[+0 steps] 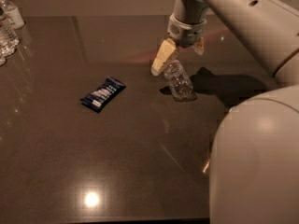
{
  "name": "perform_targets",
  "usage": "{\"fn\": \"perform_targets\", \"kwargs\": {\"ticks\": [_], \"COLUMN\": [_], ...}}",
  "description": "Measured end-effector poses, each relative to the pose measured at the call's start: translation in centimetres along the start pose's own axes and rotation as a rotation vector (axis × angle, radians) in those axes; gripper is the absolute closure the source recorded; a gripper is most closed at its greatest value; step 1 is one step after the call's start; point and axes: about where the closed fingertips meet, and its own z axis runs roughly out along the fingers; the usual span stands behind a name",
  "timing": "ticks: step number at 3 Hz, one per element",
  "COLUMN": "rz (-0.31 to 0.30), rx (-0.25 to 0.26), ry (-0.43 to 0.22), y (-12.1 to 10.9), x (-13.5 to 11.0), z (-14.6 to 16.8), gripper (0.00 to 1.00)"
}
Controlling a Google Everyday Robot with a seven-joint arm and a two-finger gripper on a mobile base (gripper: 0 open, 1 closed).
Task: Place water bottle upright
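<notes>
Overhead, the arm (233,13) enters from the right and slants up and leftward across the dark table (140,162). Its grey wrist points almost straight down, to the right of the blue snack packet (103,93) and farther back than it. The gripper (180,59) hangs from that wrist with its jaws spread wide. The cream-coloured left finger (162,59) angles down toward the packet's side, and the other finger shows only as a short tip on the far side of the wrist. The water bottle (179,81) is on the table well to the right of the packet and level with it or slightly farther back. It is directly under the spread jaws and is not pinched between them. It lies on its side, its far end turned toward the packet and lying just beside the tip of the left finger. I cannot tell whether the two touch. A large rounded white part of the robot (257,167) fills the near corner to the packet's right. Several clear bottles (8,29) stand far to the packet's left, at the table's back edge.
</notes>
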Motion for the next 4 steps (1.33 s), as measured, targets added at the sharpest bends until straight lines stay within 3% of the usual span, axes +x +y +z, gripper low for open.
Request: {"fn": "perform_targets", "kwargs": {"ticks": [2, 4], "rz": [0.036, 0.111], "rx": [-0.010, 0.024], "ry": [0.018, 0.056], "y": [-0.8, -1.9], "x": [-1.4, -1.3], "z": [1.5, 2.7], "gripper": [0.00, 0.00]}}
